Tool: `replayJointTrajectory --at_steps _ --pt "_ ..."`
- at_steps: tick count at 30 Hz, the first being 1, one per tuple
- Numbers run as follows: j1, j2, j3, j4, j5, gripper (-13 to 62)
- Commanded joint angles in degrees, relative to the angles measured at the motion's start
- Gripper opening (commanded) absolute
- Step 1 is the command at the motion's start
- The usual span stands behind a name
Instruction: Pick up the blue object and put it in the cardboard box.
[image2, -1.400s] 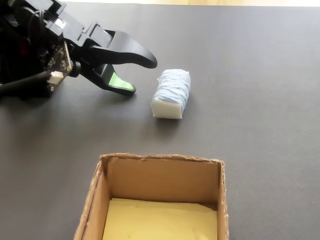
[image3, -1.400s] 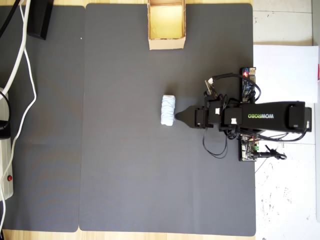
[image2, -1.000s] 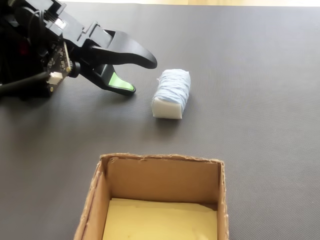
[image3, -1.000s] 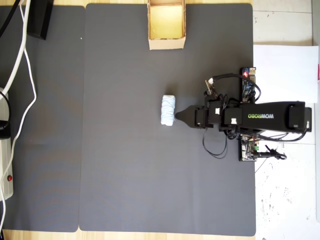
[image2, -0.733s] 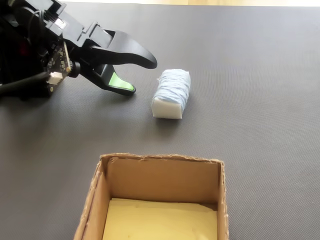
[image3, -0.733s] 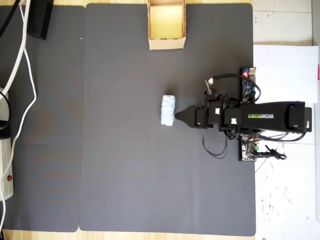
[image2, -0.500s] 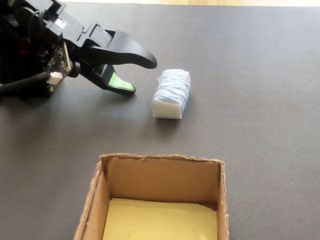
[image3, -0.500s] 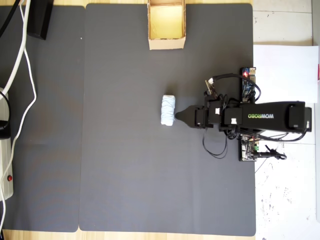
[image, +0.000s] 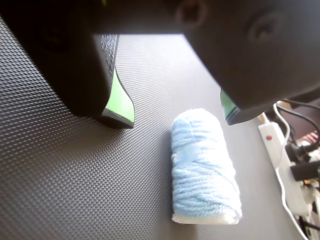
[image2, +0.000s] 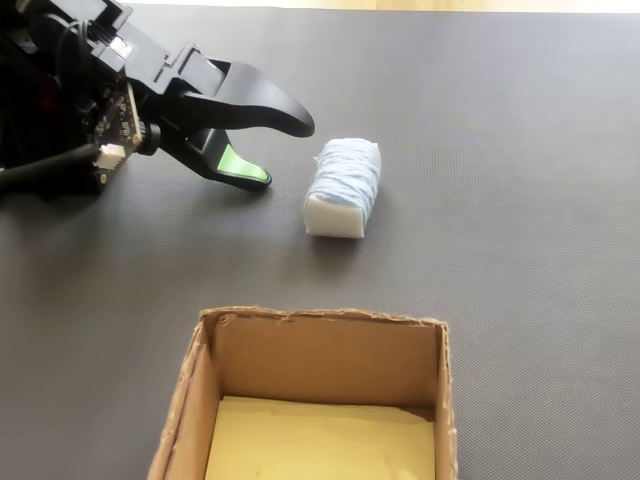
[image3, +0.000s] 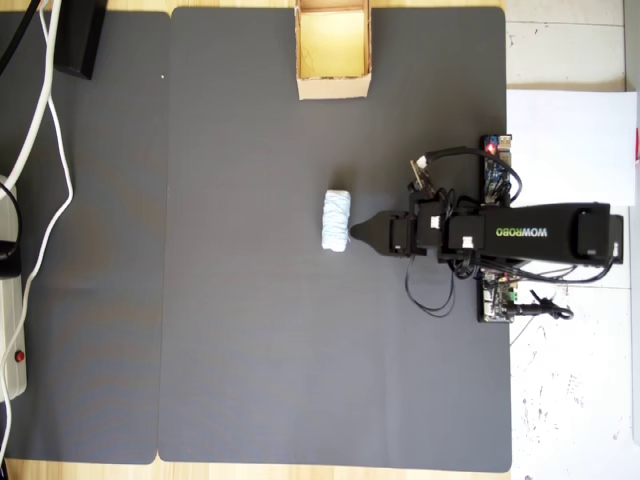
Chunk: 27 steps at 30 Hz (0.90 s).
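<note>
- The dark textured rubber mat (image3: 250, 330) lies under everything.
- The tan rectangular cardboard box (image2: 190, 390), low-walled with a yellowish floor, sits well apart from the gripper.
- The black gripper with green pads (image2: 282, 155) is spread wide, grasping nothing.
- The pale light-blue yarn-wrapped cylindrical roll (image: 202, 165), with ridged strands and whitish ends, lies on its side just ahead of the fingertips, untouched.

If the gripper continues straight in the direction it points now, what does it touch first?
Most likely the blue yarn roll: the open gripper points at it from close by. Height is unclear, so the lower jaw might meet the mat first.
</note>
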<state>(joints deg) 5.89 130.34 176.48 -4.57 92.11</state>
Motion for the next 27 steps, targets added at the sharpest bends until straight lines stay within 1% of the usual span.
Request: replayJointTrajectory --at_steps 1,6,10,12,17,21,24,27 --pt "0.7 5.4 2.2 -7.2 0.3 34.6" --pt "1.7 5.4 2.2 -18.1 0.3 34.1" --pt "2.8 5.4 1.5 -18.6 0.6 33.9" --pt "2.9 5.4 0.7 -16.8 0.8 33.8" --pt "3.2 5.3 -5.3 -5.2 1.5 33.4" --pt "3.3 4.7 -9.4 -1.4 2.6 33.1" --pt "3.6 3.1 -12.8 1.0 3.3 33.1" --pt "4.7 1.1 -17.7 7.8 3.3 33.1"
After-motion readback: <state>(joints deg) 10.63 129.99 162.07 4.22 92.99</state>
